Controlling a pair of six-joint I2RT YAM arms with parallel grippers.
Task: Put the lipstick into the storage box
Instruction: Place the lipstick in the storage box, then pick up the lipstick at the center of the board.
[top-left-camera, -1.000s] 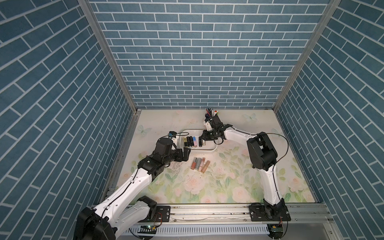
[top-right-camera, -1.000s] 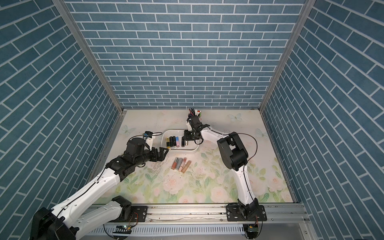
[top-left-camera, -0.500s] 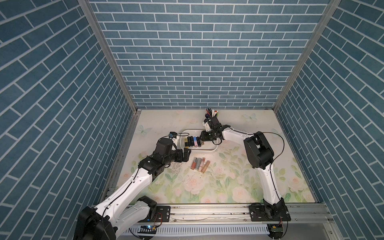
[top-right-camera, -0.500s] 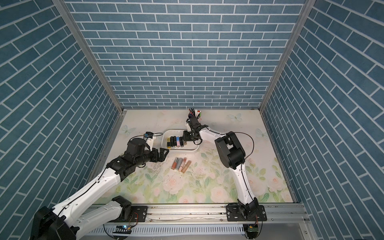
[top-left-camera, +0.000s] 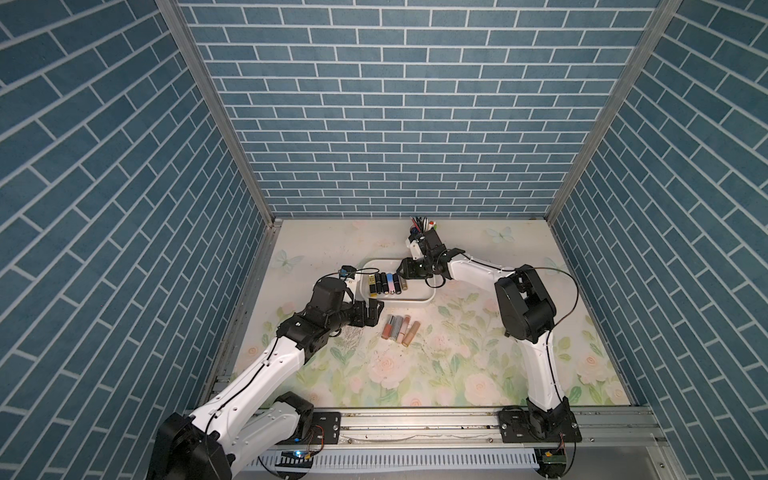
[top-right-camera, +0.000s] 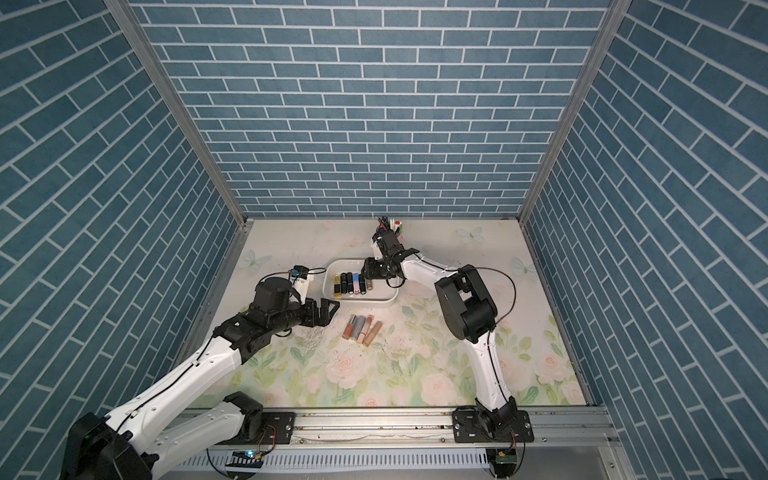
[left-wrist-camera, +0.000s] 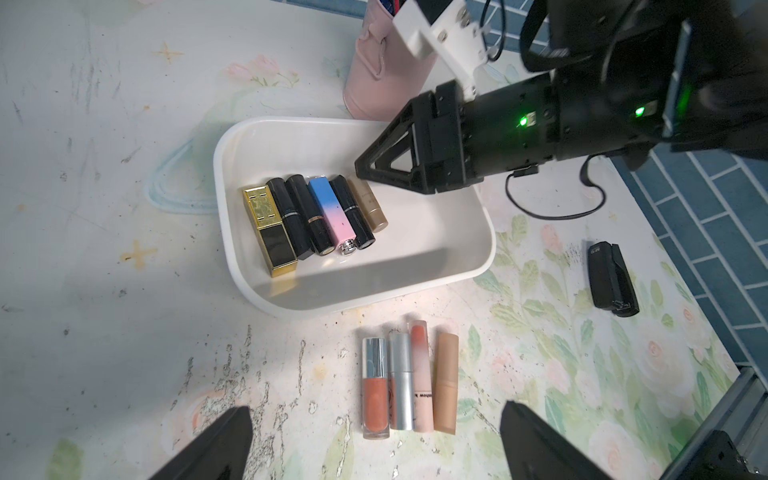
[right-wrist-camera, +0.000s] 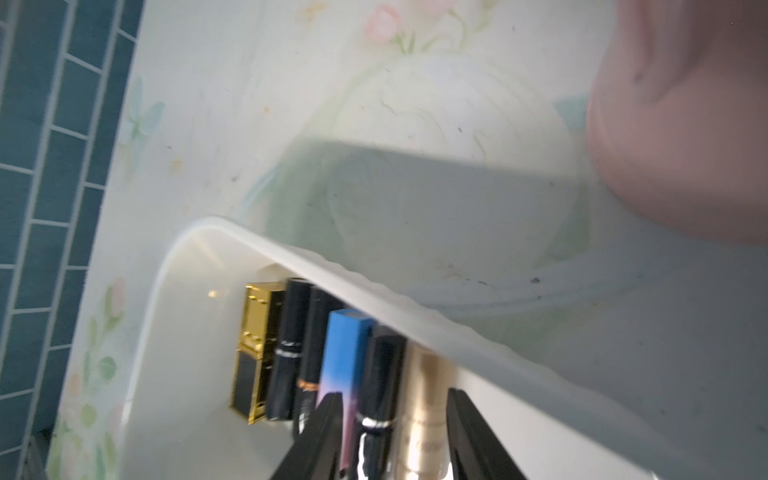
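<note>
So, right gripper (right-wrist-camera: 392, 392) jaws are parted, nothing pinched; the beige lipstick (left-wrist-camera: 370, 203) is laid inside the box (left-wrist-camera: 291, 121), last in the row. The left gripper (left-wrist-camera: 374, 407) is held wide open near four tubes (left-wrist-camera: 409, 382) just outside the box. Release step, seemingly; next a straight lift clear is called for.

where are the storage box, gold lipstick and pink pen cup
storage box (left-wrist-camera: 424, 249): left wrist view, bare floor
gold lipstick (left-wrist-camera: 259, 208): left wrist view, gold cap
pink pen cup (left-wrist-camera: 374, 79): left wrist view, side wall
</note>
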